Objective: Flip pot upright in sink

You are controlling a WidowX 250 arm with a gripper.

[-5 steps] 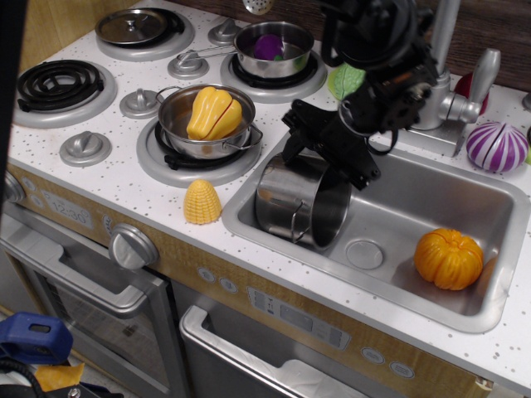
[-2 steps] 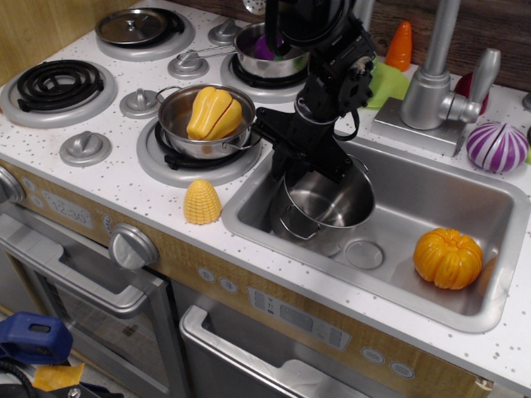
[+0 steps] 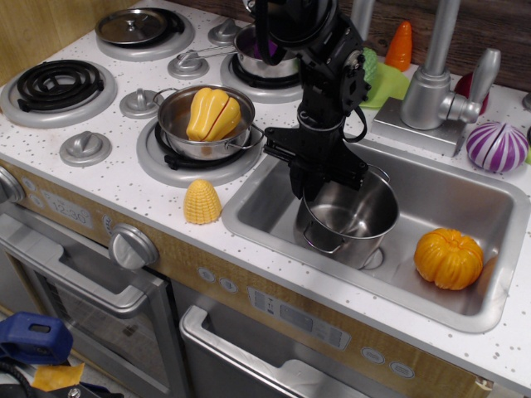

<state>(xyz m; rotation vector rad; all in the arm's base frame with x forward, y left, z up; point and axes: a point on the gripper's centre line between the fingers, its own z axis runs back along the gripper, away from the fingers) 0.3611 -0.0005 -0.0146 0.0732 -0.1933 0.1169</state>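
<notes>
The pot (image 3: pixel 350 222), a tall shiny steel cylinder with small wire loop handles, stands upright with its opening up in the sink (image 3: pixel 452 197), over the drain area near the middle. My black gripper (image 3: pixel 322 176) reaches down from above and is shut on the pot's back-left rim. The arm covers part of that rim. The inside of the pot shows nothing in it.
An orange toy pumpkin (image 3: pixel 448 259) lies in the sink's right end. A shallower pot with a yellow vegetable (image 3: pixel 205 120) sits on the burner left of the sink, with a toy corn (image 3: pixel 202 201) in front. The faucet (image 3: pixel 433 79) and a purple onion (image 3: pixel 496 146) stand behind.
The pot lay on its side at the sink's left end; it has been tipped upright and carried right toward the drain, with my gripper holding its rim.
</notes>
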